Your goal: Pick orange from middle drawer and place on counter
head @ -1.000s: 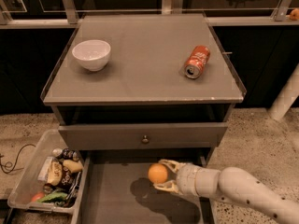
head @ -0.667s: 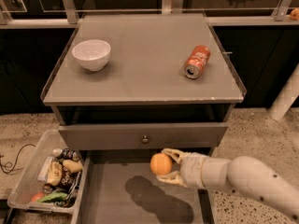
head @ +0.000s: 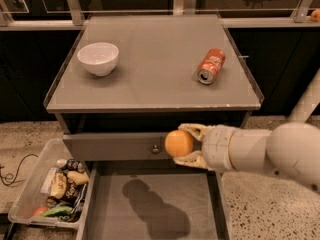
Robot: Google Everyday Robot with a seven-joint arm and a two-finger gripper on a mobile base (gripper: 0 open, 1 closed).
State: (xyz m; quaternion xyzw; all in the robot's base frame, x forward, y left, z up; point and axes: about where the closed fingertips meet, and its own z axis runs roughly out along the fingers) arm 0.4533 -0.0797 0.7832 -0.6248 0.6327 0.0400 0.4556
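Note:
My gripper (head: 187, 145) is shut on the orange (head: 179, 143), a small smooth round fruit. It holds the orange in the air above the open middle drawer (head: 150, 204), level with the closed drawer front and its small knob (head: 156, 148). The drawer's flat grey floor shows the arm's shadow and nothing else. The counter (head: 155, 69) lies above and behind the orange, its front rim a little higher than the fruit. My white arm comes in from the right.
A white bowl (head: 98, 58) stands at the counter's back left. A red soda can (head: 209, 66) lies on its side at the right. A clear plastic bin of snacks (head: 50, 191) sits on the floor left of the drawer. A white pole (head: 306, 101) stands at the right.
My gripper has lifted the orange from low in the drawer up to the level of the upper drawer front, closer to the camera.

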